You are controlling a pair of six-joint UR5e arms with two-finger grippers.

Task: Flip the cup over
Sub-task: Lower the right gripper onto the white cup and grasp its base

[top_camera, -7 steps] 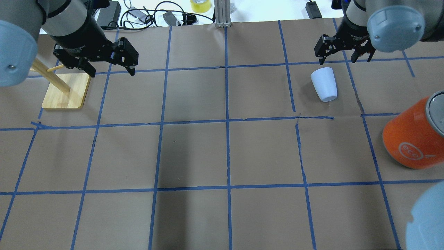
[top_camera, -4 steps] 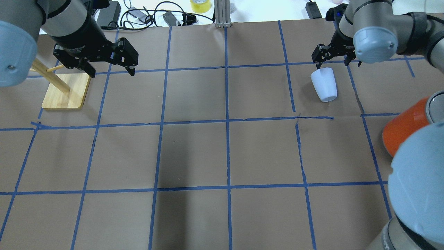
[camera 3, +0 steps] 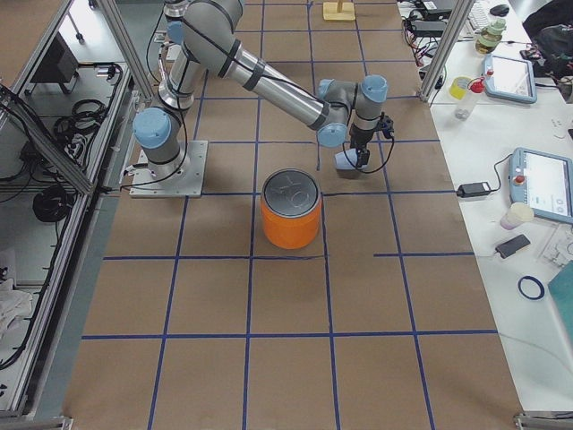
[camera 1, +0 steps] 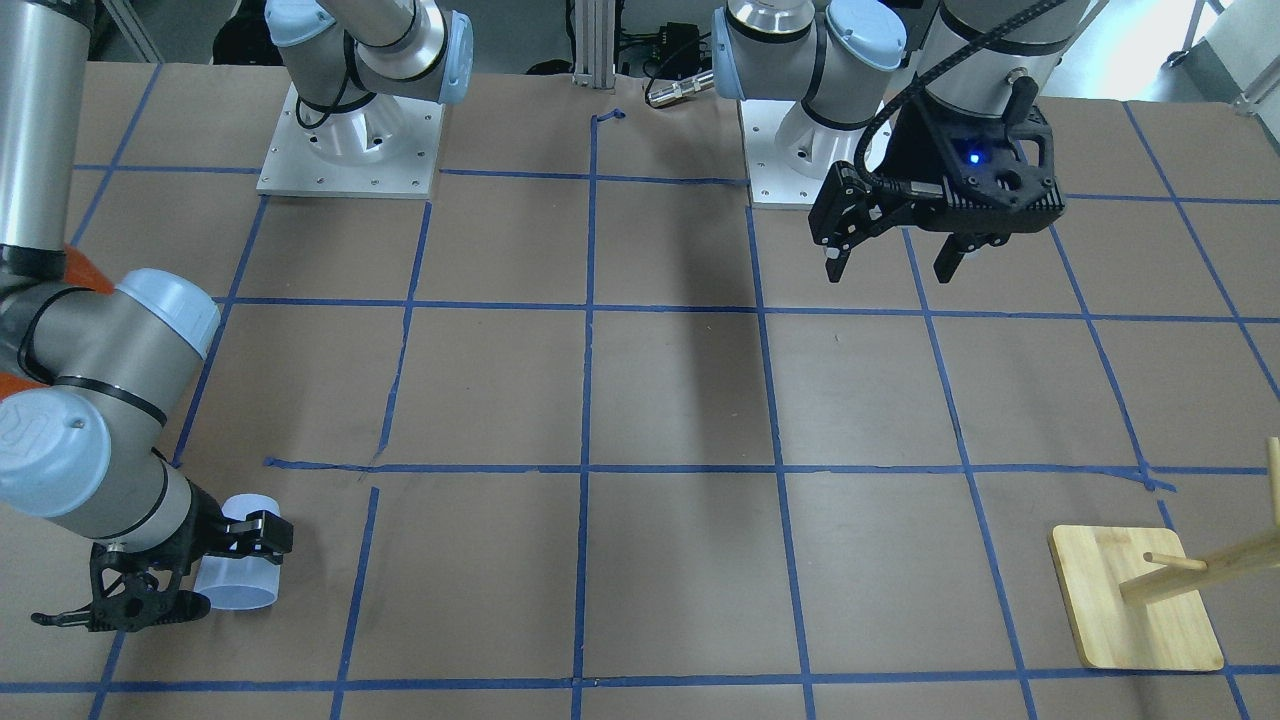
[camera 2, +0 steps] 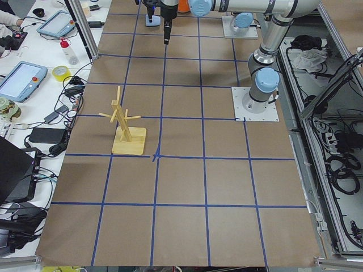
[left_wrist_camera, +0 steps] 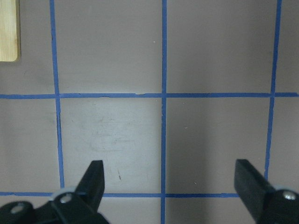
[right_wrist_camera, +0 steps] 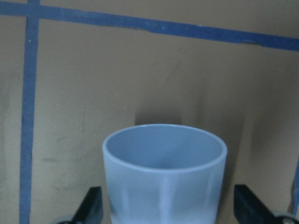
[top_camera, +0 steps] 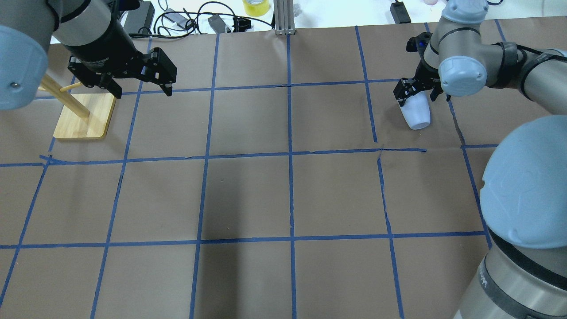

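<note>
Currently the right gripper (right_wrist_camera: 167, 189) stands spread wide and empty, straddling the cup (top_camera: 417, 114). The cup appears to lie on its side on the paper-covered table (top_camera: 248, 195) directly beneath the gripper, its mouth turned away from the robot base. In the right wrist view the fingers (right_wrist_camera: 92, 205) flank the cup wall, one on each side, each separated from it by a narrow gap; no contact is visible. The step in hand is judged to be the grasp that precedes the flip. Lower the gripper until the fingers sit level with the cup's axis, not above it, because a tapered wall pinched high is likely to slip out downward. Centre the cup between the fingers so that both meet it together and it does not roll. Close gently; the matte wall should give fair grip. Lift clear of the table before rotating the wrist, and keep the swing away from the orange canister (camera 3: 291, 224), which stands near the gripper toward the table's right end. The left gripper (left_wrist_camera: 169, 164), likewise spread and empty, hovers well apart and has no part here.
</note>
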